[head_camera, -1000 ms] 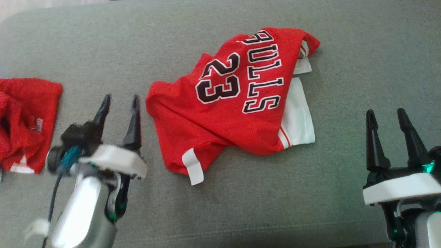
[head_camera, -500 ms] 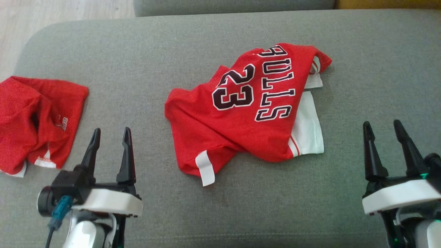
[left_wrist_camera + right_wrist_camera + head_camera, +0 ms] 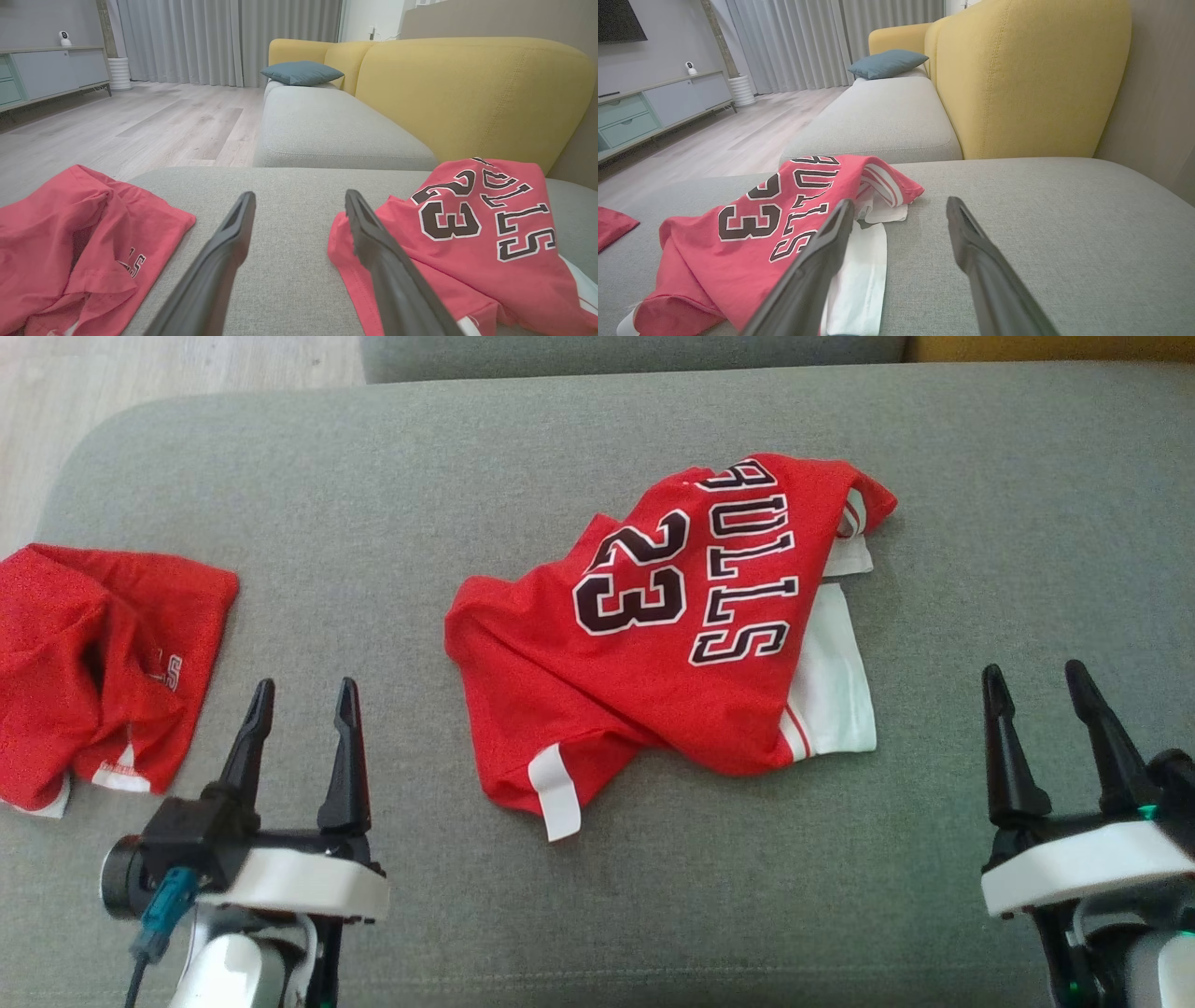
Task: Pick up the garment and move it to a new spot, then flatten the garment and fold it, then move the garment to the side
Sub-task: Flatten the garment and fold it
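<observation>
We are looking down on a grey sofa seat (image 3: 653, 896), where the garment (image 3: 672, 644) (a crumpled red jersey with white trim and the number 23) is lying near the middle. Our left gripper (image 3: 305, 682) and right gripper (image 3: 1033, 667) are hanging on either side of it, apart from it – both spread wide, grasping nothing. A second red cloth (image 3: 103, 653) is lying bunched at the seat's left end.

Over the last second the left gripper (image 3: 305, 683) has drawn back from the left edge of the red jersey (image 3: 597, 691), toward the robot, and has straightened from a tilt to point up the head view. The camera itself has shifted too, so the wooden floor (image 3: 177, 369) now shows at the top left.
</observation>
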